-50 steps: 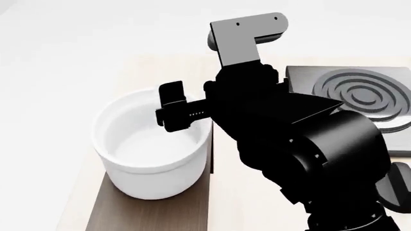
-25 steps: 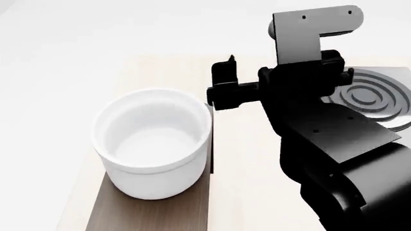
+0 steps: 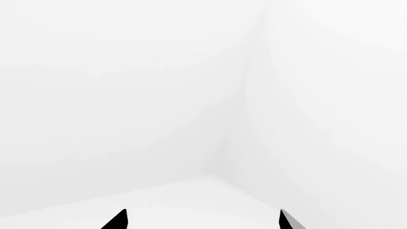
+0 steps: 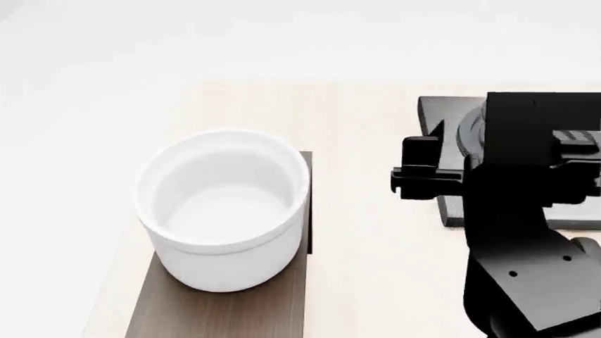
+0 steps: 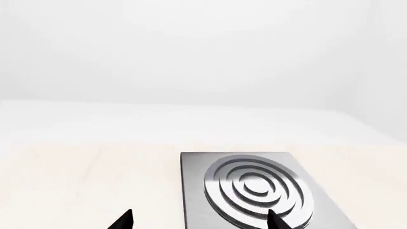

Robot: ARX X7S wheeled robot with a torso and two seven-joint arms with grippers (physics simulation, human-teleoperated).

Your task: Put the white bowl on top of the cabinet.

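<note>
The white bowl (image 4: 224, 209) stands upright on the grey-brown wood-grain top of the cabinet (image 4: 225, 310) at the left of the head view. My right gripper (image 4: 413, 172) is to the right of the bowl, well apart from it, over the pale table near the stove plate; its two finger tips (image 5: 122, 220) stand wide apart with nothing between them. My left gripper (image 3: 202, 220) is out of the head view; in the left wrist view its two tips stand wide apart against blank white walls, holding nothing.
A square grey stove plate with concentric rings (image 4: 455, 120) lies at the right, partly behind my right arm; it also shows in the right wrist view (image 5: 254, 188). The pale wooden table (image 4: 367, 232) runs between cabinet and stove plate.
My right arm has drawn away from the bowl to the right and lowered, and now stands by the stove plate. The bowl stays on the cabinet.
</note>
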